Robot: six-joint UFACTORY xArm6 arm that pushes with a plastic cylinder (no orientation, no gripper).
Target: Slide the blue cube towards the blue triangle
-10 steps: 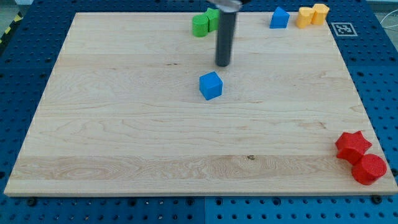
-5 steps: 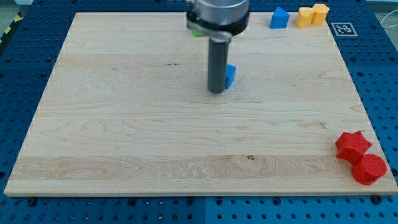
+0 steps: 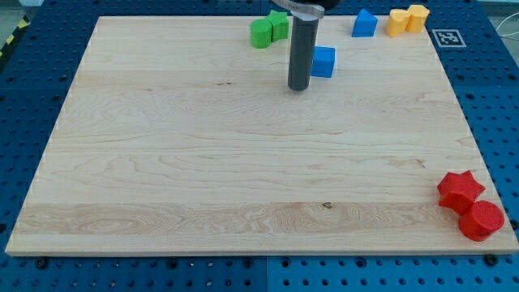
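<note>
The blue cube (image 3: 323, 62) lies on the wooden board near the view's top, right of centre. The blue triangle (image 3: 364, 23) sits at the board's top edge, up and to the right of the cube, with a gap between them. My tip (image 3: 299, 86) stands just left of and slightly below the cube, close to its lower left corner; the rod hides the cube's left edge.
Two green blocks (image 3: 268, 29) sit at the top edge, left of the rod. Two yellow blocks (image 3: 407, 19) sit right of the blue triangle. A red star (image 3: 460, 191) and a red cylinder (image 3: 481, 220) lie at the bottom right corner.
The blue cube has slid up and to the right, closer to the blue triangle. My tip went down around the cube, then followed it up and right.
</note>
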